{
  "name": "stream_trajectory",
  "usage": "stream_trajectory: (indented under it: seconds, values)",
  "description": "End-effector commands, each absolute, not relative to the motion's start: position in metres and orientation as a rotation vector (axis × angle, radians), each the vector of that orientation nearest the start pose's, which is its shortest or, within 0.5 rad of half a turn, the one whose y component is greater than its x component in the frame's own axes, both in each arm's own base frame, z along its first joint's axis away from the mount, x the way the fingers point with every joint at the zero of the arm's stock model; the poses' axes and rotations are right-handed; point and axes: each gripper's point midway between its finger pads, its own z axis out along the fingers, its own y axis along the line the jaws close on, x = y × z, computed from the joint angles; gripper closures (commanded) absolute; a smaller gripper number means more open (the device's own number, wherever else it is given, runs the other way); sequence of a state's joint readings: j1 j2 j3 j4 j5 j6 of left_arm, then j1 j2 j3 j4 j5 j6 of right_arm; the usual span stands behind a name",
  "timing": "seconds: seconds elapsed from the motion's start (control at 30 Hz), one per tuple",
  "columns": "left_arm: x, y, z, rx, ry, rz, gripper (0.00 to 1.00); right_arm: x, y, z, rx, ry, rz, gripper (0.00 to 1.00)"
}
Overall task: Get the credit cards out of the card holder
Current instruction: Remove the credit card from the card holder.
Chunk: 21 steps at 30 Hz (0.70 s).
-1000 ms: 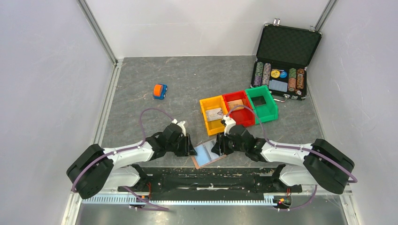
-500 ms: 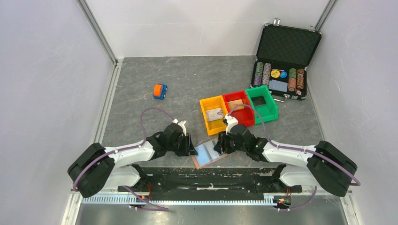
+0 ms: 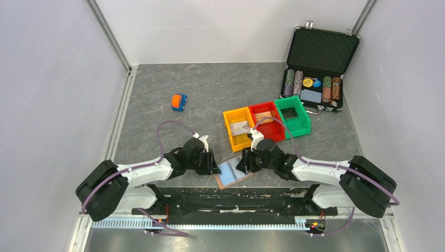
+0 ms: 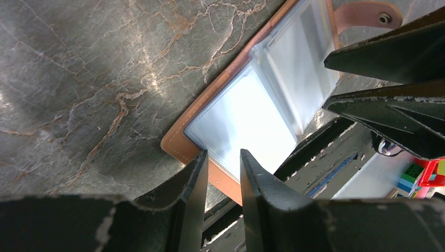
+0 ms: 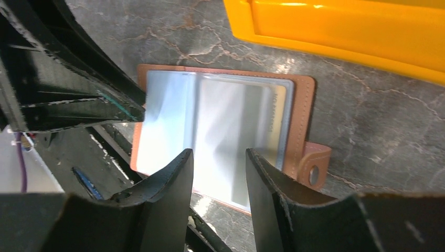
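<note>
The card holder [image 3: 232, 171] lies open, long axis 9-to-3 o'clock; its credit card [image 5: 276, 116] sits at 3, nearer the right pincer [image 5: 219, 153]. The left pincer [image 4: 223, 155] and the right are part-open, apparently empty.

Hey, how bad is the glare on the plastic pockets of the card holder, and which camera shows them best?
Left wrist view: the card holder has pockets blown out white, nothing readable. Right wrist view: softer streaks of glare, and a card shows through at one edge. Top view: even light, but the holder is too small for detail.
</note>
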State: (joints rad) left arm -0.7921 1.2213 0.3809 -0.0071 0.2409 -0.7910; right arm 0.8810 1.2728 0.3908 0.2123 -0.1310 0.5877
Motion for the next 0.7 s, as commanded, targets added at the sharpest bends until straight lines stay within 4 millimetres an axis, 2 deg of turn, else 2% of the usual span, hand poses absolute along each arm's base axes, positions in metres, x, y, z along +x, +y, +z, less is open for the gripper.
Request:
stream_trajectory:
  seconds: [0.0,0.23,0.47,0.67]
  values:
    - [0.142,-0.235,0.009,0.156,2.657,-0.854,0.64,0.164,0.287,0.052,-0.419,2.310,1.017,0.56]
    - [0.141,-0.234,0.009,0.153,2.653,-0.857,0.64,0.163,0.288,0.058,-0.392,2.281,1.078,0.57]
    - [0.141,-0.233,0.011,0.148,2.648,-0.857,0.63,0.181,0.270,0.051,-0.404,2.302,0.873,0.57]
    - [0.140,-0.233,0.011,0.146,2.649,-0.858,0.63,0.183,0.263,0.044,-0.412,2.325,0.815,0.56]
